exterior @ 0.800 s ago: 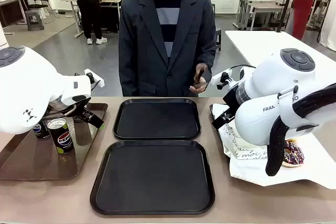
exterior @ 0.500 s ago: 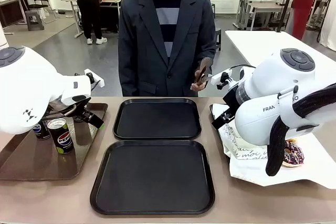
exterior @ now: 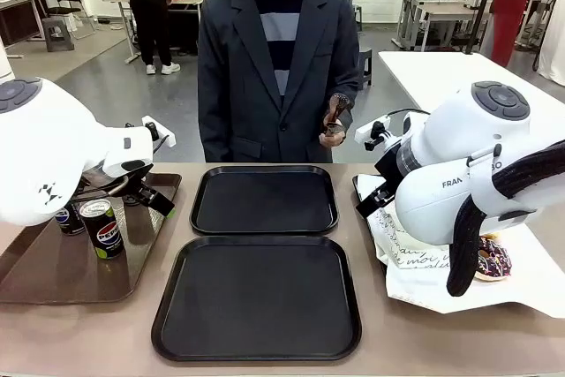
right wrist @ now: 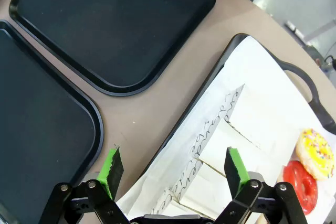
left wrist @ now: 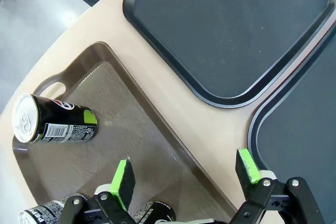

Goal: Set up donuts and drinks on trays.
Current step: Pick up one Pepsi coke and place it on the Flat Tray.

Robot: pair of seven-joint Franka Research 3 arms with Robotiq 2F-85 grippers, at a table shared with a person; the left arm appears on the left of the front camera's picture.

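Centre: near tray [exterior: 256, 297], far tray [exterior: 263, 200] behind it. Left: longer tray [exterior: 44, 271] bearing cans [exterior: 104, 229]. Right: paper-lined tray [right wrist: 311, 90] bearing donuts [exterior: 493, 258]. Person [exterior: 278, 59] beyond far tray.

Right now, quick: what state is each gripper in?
Left gripper: open, holding nothing.
Right gripper: open, holding nothing.

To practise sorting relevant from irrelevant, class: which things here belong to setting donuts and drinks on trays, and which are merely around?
Belong: far black tray, near black tray, Pepsi cans, iced donuts.
Merely around: brown tray, paper-lined tray, white table behind.
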